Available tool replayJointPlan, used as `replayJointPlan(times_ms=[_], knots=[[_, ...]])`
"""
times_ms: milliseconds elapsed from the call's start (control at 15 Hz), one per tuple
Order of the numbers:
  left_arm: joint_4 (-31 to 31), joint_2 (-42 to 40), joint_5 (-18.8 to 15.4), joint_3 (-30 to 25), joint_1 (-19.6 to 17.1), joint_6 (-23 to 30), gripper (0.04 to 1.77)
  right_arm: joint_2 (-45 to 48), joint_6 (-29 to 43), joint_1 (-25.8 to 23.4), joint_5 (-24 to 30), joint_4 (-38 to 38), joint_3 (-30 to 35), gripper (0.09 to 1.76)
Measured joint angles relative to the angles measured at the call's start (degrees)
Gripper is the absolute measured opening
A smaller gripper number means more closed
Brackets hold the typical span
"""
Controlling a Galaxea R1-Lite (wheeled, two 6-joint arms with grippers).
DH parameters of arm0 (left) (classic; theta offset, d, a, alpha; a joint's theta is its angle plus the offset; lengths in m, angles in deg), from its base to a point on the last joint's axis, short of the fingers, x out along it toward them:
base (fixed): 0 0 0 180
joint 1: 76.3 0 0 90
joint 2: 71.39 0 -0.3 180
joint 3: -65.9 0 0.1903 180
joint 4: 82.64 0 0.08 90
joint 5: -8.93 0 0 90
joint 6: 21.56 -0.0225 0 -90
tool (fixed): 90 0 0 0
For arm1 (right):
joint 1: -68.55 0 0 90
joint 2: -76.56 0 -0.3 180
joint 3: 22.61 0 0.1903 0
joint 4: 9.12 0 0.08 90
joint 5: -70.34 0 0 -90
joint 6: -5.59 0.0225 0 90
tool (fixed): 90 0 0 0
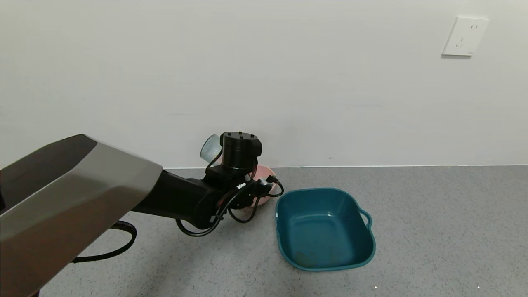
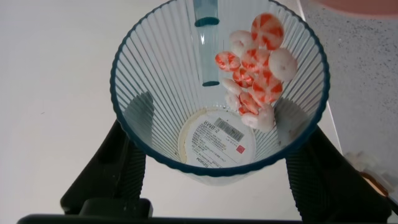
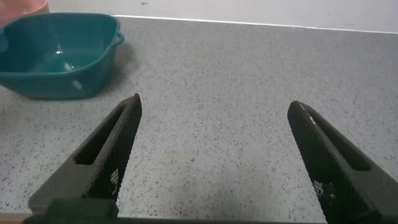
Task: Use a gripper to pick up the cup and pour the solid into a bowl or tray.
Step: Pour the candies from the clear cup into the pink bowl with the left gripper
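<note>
Head view: high, facing forward and down toward the wall, teal basin [image 1: 326, 229] mid-distance. Left wrist view: pressed close, straight into the cup [image 2: 219, 93]. Right wrist view: low over the table top, sharing that basin [image 3: 57, 55] with the head view.

Looks like a bare indoor test room or lab corner rather than a lived-in home. Plain white wall [image 1: 264, 74] across the upper frame, with a white power socket [image 1: 465, 36] at upper right. Grey speckled surface [image 1: 433, 231] filling the lower frame, carrying a dark teal basin [image 1: 326, 247] near centre and a pink bowl.
</note>
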Motion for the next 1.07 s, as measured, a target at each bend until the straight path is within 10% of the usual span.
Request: replayJointPlan(times_ms=[600, 1067], knots=[[-0.7, -3.2, -0.6, -3.1, -0.7, 7.4, 1.29, 0.0, 0.0, 0.0, 0.0, 0.0, 0.0, 1.71], [-0.3, -6.5, -1.6, -7.0, -1.5, 27.5, 1.29, 0.0, 0.0, 0.0, 0.0, 0.0, 0.0, 1.71]])
